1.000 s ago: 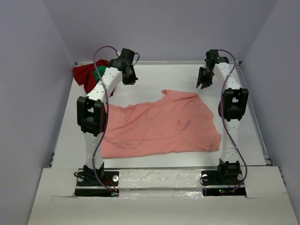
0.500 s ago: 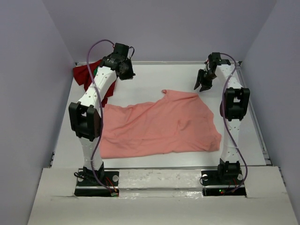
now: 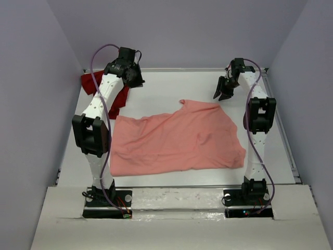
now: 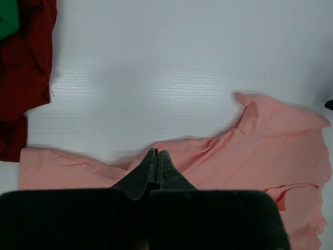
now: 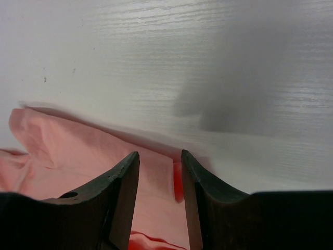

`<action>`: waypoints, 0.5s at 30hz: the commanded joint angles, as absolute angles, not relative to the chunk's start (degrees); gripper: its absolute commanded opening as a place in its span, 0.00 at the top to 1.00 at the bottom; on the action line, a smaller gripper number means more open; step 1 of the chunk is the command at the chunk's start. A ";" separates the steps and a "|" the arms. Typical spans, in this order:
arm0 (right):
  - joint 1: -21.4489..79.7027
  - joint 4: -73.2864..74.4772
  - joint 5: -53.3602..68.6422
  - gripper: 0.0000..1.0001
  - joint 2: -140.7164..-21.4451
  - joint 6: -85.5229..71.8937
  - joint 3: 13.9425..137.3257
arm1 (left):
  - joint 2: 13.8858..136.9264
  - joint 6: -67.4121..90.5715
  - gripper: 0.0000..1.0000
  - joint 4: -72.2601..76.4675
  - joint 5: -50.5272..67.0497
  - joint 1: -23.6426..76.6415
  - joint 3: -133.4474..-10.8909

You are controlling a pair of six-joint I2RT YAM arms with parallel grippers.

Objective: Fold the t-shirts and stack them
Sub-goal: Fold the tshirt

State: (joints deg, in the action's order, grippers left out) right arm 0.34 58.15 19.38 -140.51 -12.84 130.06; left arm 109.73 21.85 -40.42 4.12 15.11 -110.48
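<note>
Black fingers (image 4: 148, 174) of the left gripper (image 4: 157, 153) are pressed together tip to tip, and we see nothing caught between them. This gripper hangs above the far left part of the counter (image 4: 182, 52). In the wrist view its closed tips point over the far edge of the salmon-pink shirt (image 4: 270, 151). To its left lies the dark red shirt (image 4: 23, 78), crumpled in the far left corner. A small bit of the green shirt (image 4: 7, 14) shows beside it at the corner of the view. The red cloth comes just beside the left end of the pink one; we cannot tell if they touch.

The right gripper (image 5: 160, 156) has its jaws apart with a clear gap and grasps nothing. It hovers at the far right, and the far edge of the pink shirt runs under its fingertips.

The pink shirt lies spread in the middle of the counter, with some wrinkles. Its far edge rises to a small pointed corner near the middle, and its near edge runs close to the arm bases. Between the two grippers, from this far edge up to the back wall (image 3: 171, 31), the white counter is bare. A narrower bare strip runs along the right side of the shirt.
</note>
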 commanded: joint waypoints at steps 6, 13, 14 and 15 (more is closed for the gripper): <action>2.89 56.34 21.89 0.55 -140.89 -11.78 128.15 | 105.38 20.74 1.00 -38.67 7.12 14.68 -108.72; 6.15 56.42 20.57 0.55 -142.47 -11.69 127.44 | 104.77 20.30 1.00 -38.50 6.51 14.41 -107.67; 6.85 56.43 20.39 0.56 -142.64 -11.69 127.62 | 104.59 20.30 1.00 -38.41 6.42 14.41 -107.58; 6.86 56.77 19.78 0.56 -143.17 -11.60 128.31 | 104.50 20.30 1.00 -38.41 6.33 14.33 -107.49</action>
